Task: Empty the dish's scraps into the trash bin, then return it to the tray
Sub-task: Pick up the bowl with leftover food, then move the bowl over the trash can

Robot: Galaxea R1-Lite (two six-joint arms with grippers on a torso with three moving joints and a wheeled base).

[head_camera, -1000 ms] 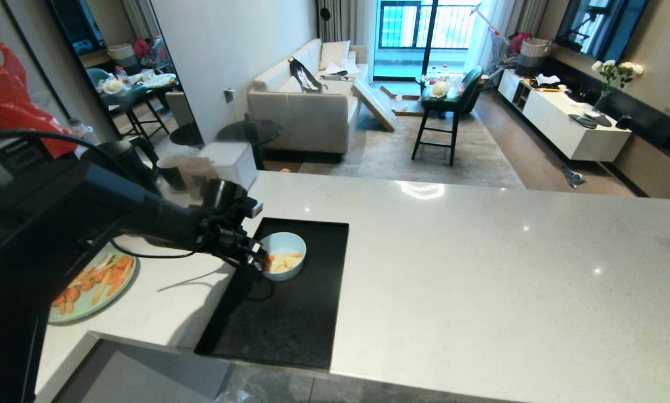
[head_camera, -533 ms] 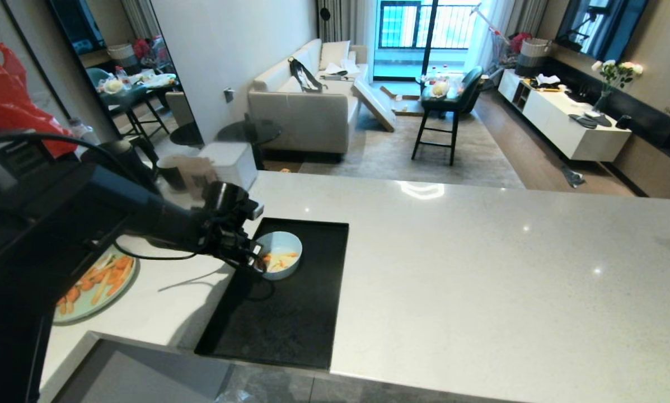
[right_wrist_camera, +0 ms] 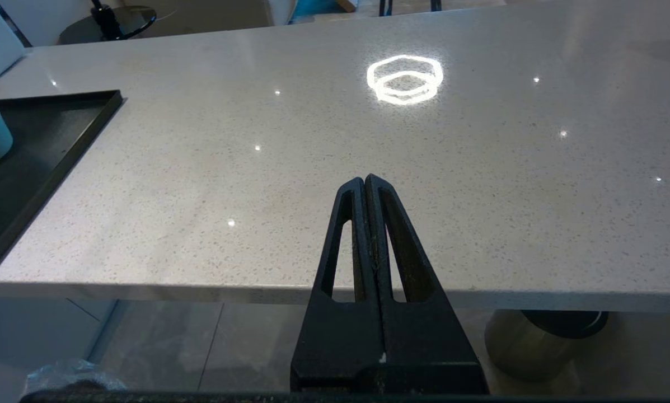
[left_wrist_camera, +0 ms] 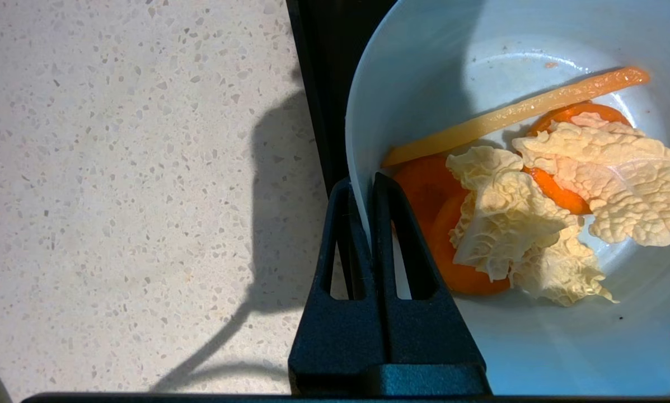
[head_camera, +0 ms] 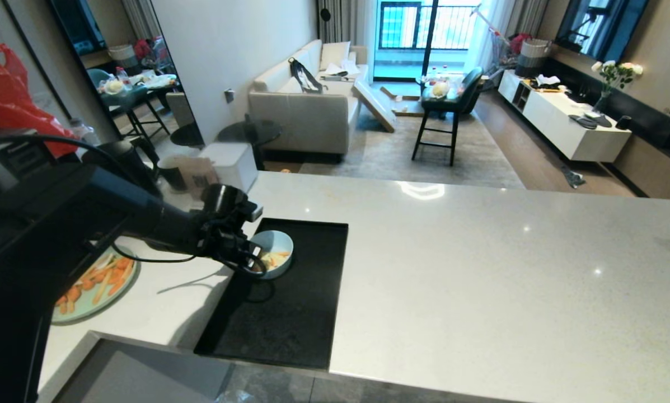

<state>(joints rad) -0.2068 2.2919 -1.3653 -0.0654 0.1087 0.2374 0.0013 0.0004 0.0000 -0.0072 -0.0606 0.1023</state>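
Left gripper (left_wrist_camera: 366, 187) is clamped on the near rim of the dish (head_camera: 276, 252), one finger outside the wall, the other inside, no gap to spare. Scraps (left_wrist_camera: 528, 201) lie in the dish just beyond the inner finger: orange slices, a pale strip, crinkled yellow leaves. Dish sits over the tray (head_camera: 290, 313), at its far corner, toward the edge nearest the green plate (head_camera: 91, 285). Tray rests on the white counter (head_camera: 480, 268). Right gripper (right_wrist_camera: 365, 184), fingers pressed together and holding nothing, hangs off the counter's near edge, well apart from the tray.
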